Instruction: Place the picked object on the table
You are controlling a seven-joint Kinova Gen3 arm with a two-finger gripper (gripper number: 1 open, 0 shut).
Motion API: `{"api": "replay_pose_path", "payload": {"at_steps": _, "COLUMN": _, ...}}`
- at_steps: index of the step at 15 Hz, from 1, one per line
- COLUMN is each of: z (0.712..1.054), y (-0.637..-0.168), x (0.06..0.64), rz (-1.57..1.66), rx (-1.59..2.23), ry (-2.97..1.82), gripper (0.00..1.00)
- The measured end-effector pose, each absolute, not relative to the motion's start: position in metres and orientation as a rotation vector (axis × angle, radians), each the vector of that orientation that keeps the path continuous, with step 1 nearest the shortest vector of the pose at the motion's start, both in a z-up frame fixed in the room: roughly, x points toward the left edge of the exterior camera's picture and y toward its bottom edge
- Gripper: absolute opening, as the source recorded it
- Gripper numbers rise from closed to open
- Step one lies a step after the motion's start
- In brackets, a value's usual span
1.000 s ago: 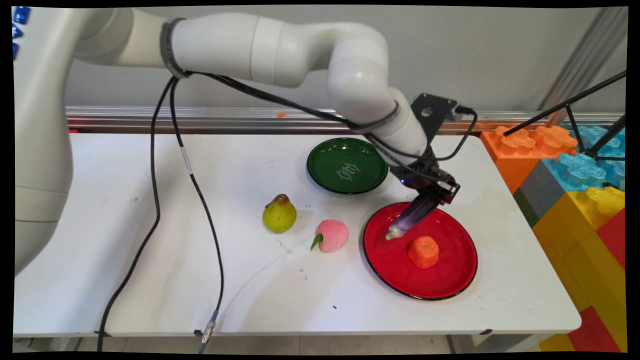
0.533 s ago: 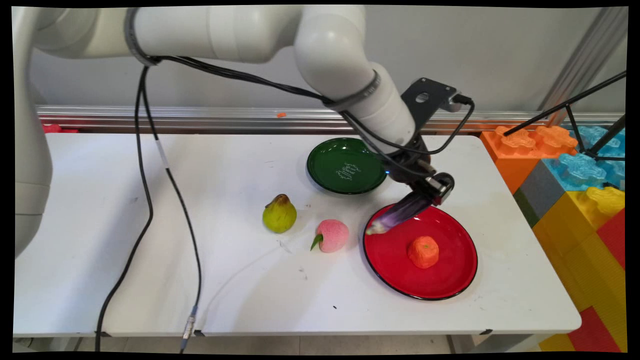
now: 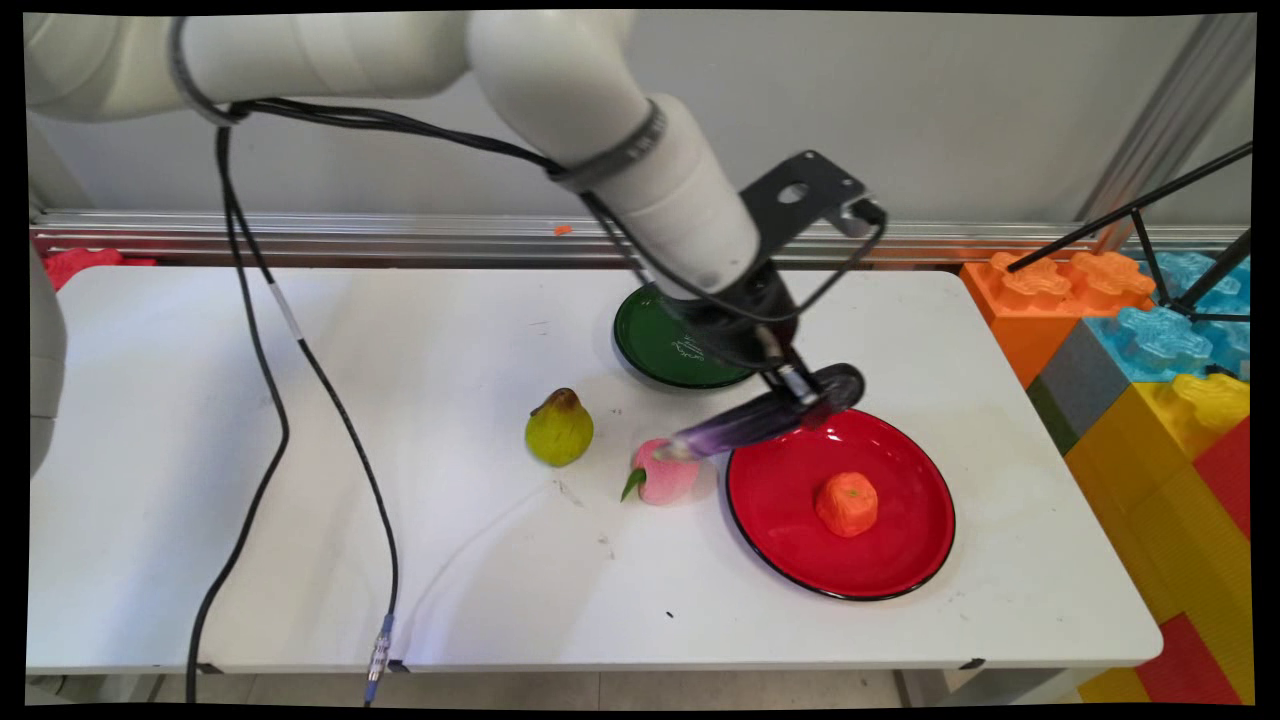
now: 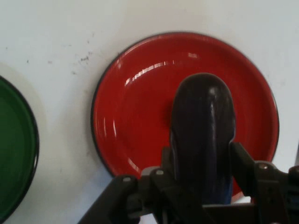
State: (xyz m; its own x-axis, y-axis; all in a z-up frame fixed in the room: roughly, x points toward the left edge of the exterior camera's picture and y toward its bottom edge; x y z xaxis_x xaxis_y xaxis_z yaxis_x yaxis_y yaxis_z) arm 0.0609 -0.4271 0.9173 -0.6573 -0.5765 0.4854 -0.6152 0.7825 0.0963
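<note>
My gripper [image 3: 800,392] is shut on a dark purple eggplant [image 3: 745,424], held in the air and lying almost level, its pale stem end over the pink peach [image 3: 668,473]. In the hand view the eggplant [image 4: 203,135] fills the space between my gripper's [image 4: 202,175] fingers and hides part of the red plate [image 4: 135,116] below. The red plate [image 3: 900,560] sits to the right with an orange fruit [image 3: 847,503] on it. The green plate [image 3: 650,345] lies behind my wrist; its edge [image 4: 18,154] shows at the hand view's left.
A yellow-green pear [image 3: 558,428] stands left of the peach. Black cables [image 3: 300,350] hang from the arm down to the table's front edge. Big coloured blocks [image 3: 1150,350] and a black tripod leg [image 3: 1130,215] stand off the table's right end.
The arm swung left with the eggplant, lifting it off the red plate. The eggplant tipped from steeply slanted to almost level, its stem end now over the peach.
</note>
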Motion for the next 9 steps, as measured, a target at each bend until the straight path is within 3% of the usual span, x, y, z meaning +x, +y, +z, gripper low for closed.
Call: {"api": "replay_pose_path", "payload": {"at_steps": 9, "z": 0.922, "y": -0.382, "x": 0.141, "rz": 0.105, "rx": 0.553, "ry": -2.636, "gripper": 0.0}}
